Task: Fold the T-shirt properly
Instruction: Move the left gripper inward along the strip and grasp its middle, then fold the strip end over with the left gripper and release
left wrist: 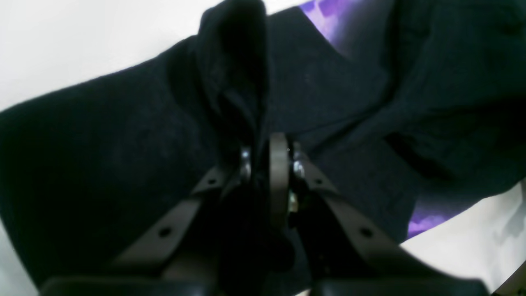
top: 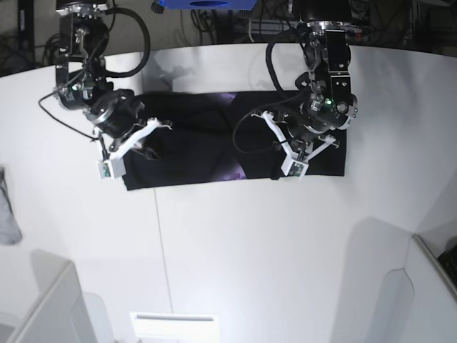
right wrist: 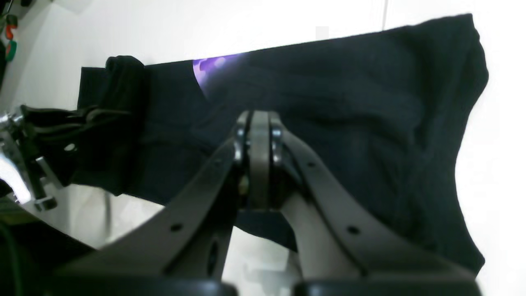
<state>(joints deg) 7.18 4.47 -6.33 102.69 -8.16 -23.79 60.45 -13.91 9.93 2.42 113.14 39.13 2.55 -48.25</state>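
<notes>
The black T-shirt (top: pixel 200 150) lies stretched across the far half of the white table, with purple print showing along a fold (top: pixel 230 97). In the left wrist view my left gripper (left wrist: pixel 263 158) is shut on a raised ridge of the T-shirt (left wrist: pixel 102 144), with black cloth between its pads. My left gripper (top: pixel 280 158) is over the shirt's right part. My right gripper (right wrist: pixel 254 123) is shut above the T-shirt (right wrist: pixel 349 102), and no cloth shows between its pads. It hangs over the shirt's left end (top: pixel 143 146). A bunched fold (right wrist: pixel 123 78) sits by the other arm.
A small grey cloth (top: pixel 6 214) lies at the table's left edge. Cables and a blue object (top: pixel 207 3) are behind the table's far edge. White panels stand at the near left (top: pixel 43 300) and near right (top: pixel 400 300) corners.
</notes>
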